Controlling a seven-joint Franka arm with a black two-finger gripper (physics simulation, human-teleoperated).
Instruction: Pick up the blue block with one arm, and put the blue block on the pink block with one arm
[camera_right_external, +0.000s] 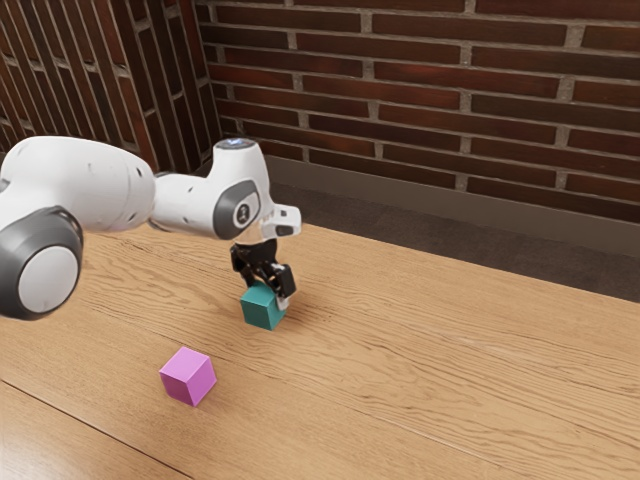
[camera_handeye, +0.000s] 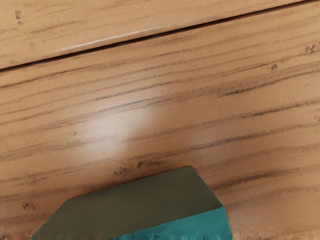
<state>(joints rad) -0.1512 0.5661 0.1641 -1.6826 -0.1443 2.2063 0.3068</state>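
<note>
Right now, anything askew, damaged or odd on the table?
Nothing stands out. The teal block under the gripper and the pink block both sit flat on the table, apart, undamaged. Only quirk: the task calls the teal one blue.

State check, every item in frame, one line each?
gripper: lowered at the blue block, grip unclear
blue block: on the table, under the gripper, not stacked
pink block: on the table, apart from the blue block, nothing on top
</note>
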